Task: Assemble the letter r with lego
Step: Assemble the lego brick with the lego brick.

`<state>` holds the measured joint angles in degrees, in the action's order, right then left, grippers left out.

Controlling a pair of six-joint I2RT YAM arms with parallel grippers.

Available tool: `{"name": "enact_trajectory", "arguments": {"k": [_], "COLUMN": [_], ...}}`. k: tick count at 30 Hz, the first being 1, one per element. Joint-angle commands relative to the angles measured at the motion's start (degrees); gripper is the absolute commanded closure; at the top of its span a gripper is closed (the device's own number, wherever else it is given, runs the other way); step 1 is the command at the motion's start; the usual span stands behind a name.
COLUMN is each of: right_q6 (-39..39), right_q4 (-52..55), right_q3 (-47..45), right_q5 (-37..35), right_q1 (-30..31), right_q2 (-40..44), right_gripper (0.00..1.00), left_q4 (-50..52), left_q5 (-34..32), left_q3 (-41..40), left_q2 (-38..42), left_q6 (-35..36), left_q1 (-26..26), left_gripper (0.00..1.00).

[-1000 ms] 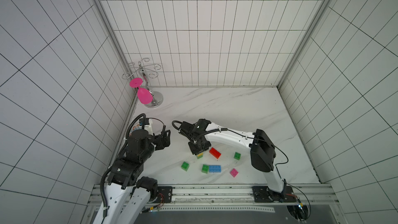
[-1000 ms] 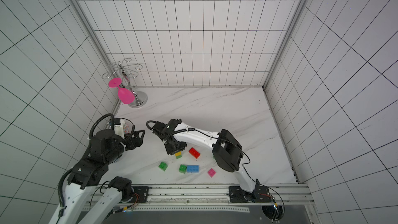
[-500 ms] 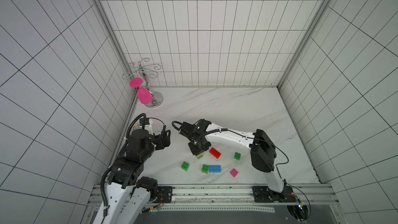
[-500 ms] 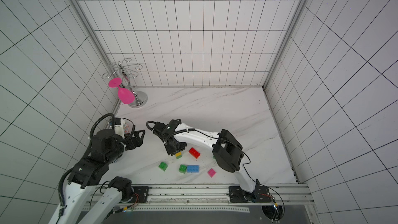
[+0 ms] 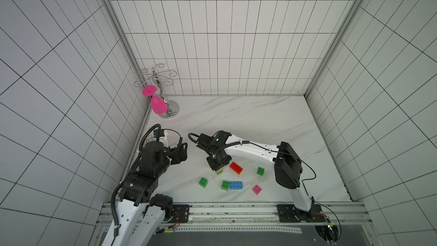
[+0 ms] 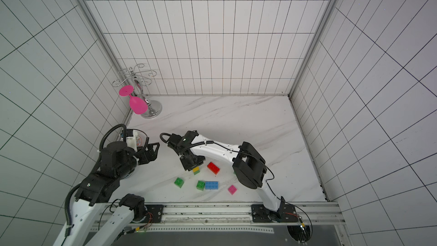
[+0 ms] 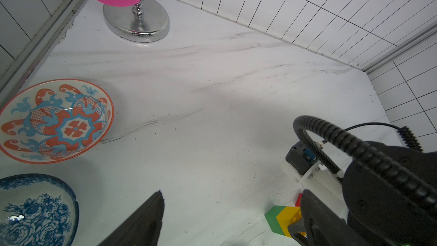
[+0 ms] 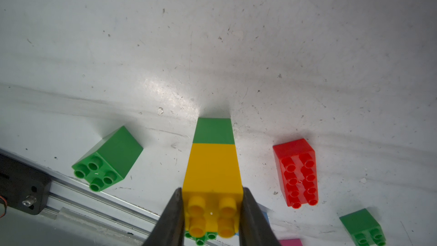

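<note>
Likely a lab: tiled walls (image 5: 212, 43) (mounting rail (image 5: 236, 212)).

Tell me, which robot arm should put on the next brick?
Probably right: the right gripper clamps the yellow brick atop a green brick; the left gripper hangs open, off by a bowl.

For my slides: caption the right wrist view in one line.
The right gripper holds a yellow brick stacked on a green brick; red brick and loose green cube alongside.
</note>
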<state>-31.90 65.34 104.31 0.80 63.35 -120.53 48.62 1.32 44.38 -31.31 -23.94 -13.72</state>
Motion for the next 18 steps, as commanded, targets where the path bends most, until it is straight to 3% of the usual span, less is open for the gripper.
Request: {"name": "enact_trajectory", "arguments": {"k": [1,3,8,13,18], "right_q6": [-0.1,0.0,0.6,1.9,6.1], "right_q4": [7.1,8.2,9.9,6.4,1.0], "right_q3": [3.1,5.6,9.9,6.0,-9.4], "right_q5": [-2.5,-2.2,-1.7,-0.4,-0.2], "right_q1": [-0.7,-0.9,-1.0,-2.6,-8.7], "right_q2": [-1.7,-0.6,2.0,8.9,17.7], "right_gripper": [0.58,0.44,0.31,0.28,0.29], "left_q4": [-1.0,-1.0,-0.9,-0.9,-0.9], "left_q5": [-0.7,-0.6,-0.7,-0.6,-0.4], "left_q3": [0.2,0.2,0.2,0.3,0.3], "left_q2": [-0.1,-0.1,-0.2,-0.1,0.0], "left_q6": [0.5,0.5,0.5,0.5,0.6], "left_q1": [-0.1,-0.1,-0.1,-0.1,-0.1], "left_gripper": [0.1,0.1,0.1,0.1,0.1]}}
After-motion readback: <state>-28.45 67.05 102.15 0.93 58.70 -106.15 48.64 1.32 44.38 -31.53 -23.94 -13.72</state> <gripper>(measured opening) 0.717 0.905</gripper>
